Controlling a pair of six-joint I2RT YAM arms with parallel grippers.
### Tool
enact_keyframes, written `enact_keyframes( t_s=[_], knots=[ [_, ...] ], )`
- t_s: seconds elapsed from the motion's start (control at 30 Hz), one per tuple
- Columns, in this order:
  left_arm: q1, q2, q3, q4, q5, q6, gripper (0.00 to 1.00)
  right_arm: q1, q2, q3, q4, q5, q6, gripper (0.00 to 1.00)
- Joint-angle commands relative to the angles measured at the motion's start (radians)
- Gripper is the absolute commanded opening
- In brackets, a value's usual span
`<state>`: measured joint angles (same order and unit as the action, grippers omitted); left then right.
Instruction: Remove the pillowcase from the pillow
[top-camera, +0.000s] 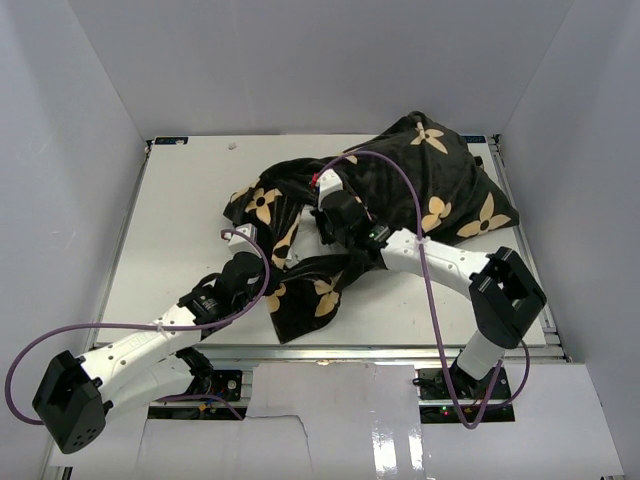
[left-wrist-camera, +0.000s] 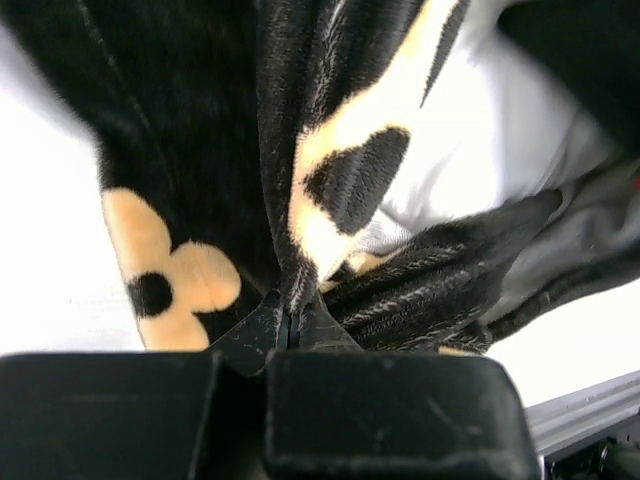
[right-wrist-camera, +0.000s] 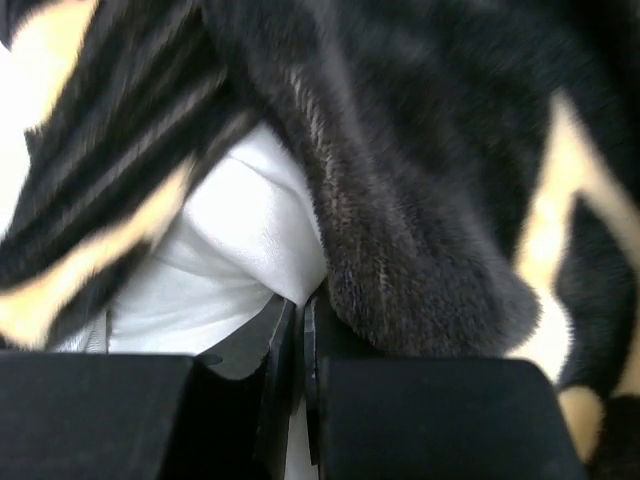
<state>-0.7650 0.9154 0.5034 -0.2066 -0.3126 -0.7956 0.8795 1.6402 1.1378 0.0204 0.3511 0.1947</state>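
Note:
The pillowcase (top-camera: 420, 185), black with tan flowers, lies bunched across the table from the middle to the far right. In the top view it hides most of the pillow. My left gripper (top-camera: 262, 265) is at its near left end, shut on a fold of the pillowcase (left-wrist-camera: 200, 150), with the fold pinched between the fingertips (left-wrist-camera: 255, 335). The white pillow (left-wrist-camera: 490, 130) shows inside the opening, next to the pale grey lining. My right gripper (top-camera: 330, 205) is at the middle of the bundle, shut on a pinch of the white pillow (right-wrist-camera: 235, 235) under the edge of the pillowcase (right-wrist-camera: 430, 170).
The white table (top-camera: 180, 220) lies inside pale enclosure walls. Purple cables (top-camera: 420, 215) loop over both arms and across the fabric. The table's metal front rail (left-wrist-camera: 590, 410) shows at the lower right of the left wrist view.

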Motion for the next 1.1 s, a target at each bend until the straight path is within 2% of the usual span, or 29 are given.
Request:
enact_keyframes(
  t_s=[0.0, 0.13, 0.43, 0.53, 0.67, 0.7, 0.73, 0.8, 0.83, 0.9, 1.0, 1.07],
  knots=[
    [0.001, -0.004, -0.035, -0.082, 0.033, 0.038, 0.0, -0.125, 0.032, 0.193, -0.061, 0.08, -0.073, 0.08],
    [0.0, 0.013, -0.097, -0.01, 0.052, 0.018, 0.0, -0.2, 0.099, 0.394, -0.137, -0.036, -0.08, 0.08],
    [-0.003, 0.095, -0.169, 0.096, 0.05, -0.007, 0.0, -0.234, 0.263, 0.694, -0.33, -0.107, -0.123, 0.08],
    [-0.005, 0.115, -0.164, 0.11, 0.037, -0.008, 0.0, -0.232, 0.227, 0.66, -0.333, -0.205, -0.104, 0.08],
    [-0.005, 0.148, -0.125, 0.107, 0.02, -0.004, 0.0, -0.226, 0.084, 0.489, -0.315, -0.308, -0.087, 0.08],
    [-0.005, 0.155, -0.115, 0.105, 0.021, -0.002, 0.0, -0.226, 0.008, 0.374, -0.3, -0.339, -0.083, 0.08],
    [-0.005, 0.161, -0.108, 0.108, 0.024, -0.004, 0.0, -0.221, -0.031, 0.312, -0.257, -0.427, -0.09, 0.13],
    [-0.005, 0.177, -0.092, 0.124, 0.038, -0.005, 0.0, -0.194, -0.138, 0.149, -0.215, -0.431, -0.106, 0.26],
    [-0.005, 0.18, -0.091, 0.13, 0.044, -0.007, 0.0, -0.185, -0.167, 0.11, -0.197, -0.434, -0.121, 0.41],
    [-0.005, 0.186, -0.085, 0.151, 0.053, -0.01, 0.0, -0.15, -0.229, 0.05, -0.195, -0.449, -0.133, 0.56],
    [-0.005, 0.186, -0.086, 0.19, 0.086, -0.007, 0.0, -0.051, -0.287, 0.022, -0.194, -0.41, -0.162, 0.67],
    [-0.007, 0.183, -0.086, 0.199, 0.095, -0.014, 0.0, 0.03, -0.312, -0.019, -0.157, -0.361, -0.188, 0.77]
  ],
)
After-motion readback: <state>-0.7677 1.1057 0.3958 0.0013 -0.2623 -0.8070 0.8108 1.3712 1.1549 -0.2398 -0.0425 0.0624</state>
